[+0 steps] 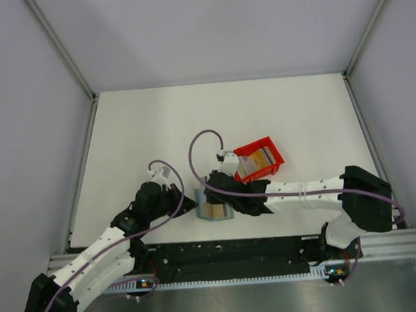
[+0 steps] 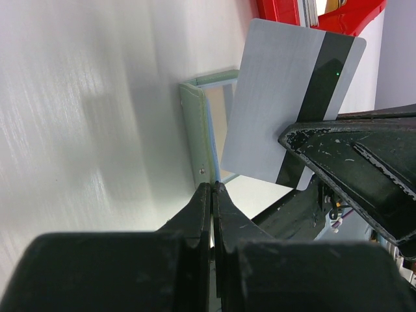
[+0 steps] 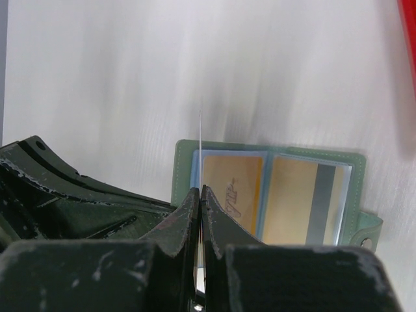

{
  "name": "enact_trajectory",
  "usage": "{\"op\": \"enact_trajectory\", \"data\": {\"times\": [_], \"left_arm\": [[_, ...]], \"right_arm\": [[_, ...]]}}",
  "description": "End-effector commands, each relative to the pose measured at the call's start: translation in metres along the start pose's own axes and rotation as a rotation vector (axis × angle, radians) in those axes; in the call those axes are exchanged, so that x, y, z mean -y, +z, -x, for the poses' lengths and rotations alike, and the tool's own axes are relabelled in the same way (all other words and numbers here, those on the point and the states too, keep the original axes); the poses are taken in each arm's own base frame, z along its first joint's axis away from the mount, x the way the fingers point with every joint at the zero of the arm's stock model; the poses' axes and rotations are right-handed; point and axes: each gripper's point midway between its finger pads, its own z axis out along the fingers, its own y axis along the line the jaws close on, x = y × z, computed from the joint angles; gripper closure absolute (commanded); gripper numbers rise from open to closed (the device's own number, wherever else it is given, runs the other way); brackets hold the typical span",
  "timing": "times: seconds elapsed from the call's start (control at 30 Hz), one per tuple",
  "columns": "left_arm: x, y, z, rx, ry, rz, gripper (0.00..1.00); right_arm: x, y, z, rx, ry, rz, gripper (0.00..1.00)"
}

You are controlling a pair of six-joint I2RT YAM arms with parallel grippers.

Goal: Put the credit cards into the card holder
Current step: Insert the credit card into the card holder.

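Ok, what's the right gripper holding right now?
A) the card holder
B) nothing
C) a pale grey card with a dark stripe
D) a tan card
C: the right gripper is shut on a pale grey card with a dark stripe.

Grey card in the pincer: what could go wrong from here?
The right pincer grips the grey striped card near one end only, so it may twist or slip. Both visible pockets of the card holder already hold tan cards; it could jam against them. The shut left pincer meets only the holder's edge, so the holder might slide.
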Motion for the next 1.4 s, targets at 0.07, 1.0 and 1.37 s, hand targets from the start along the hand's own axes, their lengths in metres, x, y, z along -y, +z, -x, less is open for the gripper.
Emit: {"op": "enact_trajectory", "data": {"times": [0.07,1.0,1.37], "left_arm": [[0.014,-0.002,0.01,0.037,0.028,-0.049,1.0],[0.015,-0.002,0.009,0.034,0.032,-0.056,1.0],[0.014,-0.002,0.009,0.034,0.032,-0.051,1.0]], "right_arm": [[-0.017,-0.005,0.013,0.034,-0.023,0.019,1.0],[-0.034,0.001,0.012,0.02,-0.049,0.06,1.0],[-0.023,0.001,0.01,0.022,-0.053,0.028,1.0]]}}
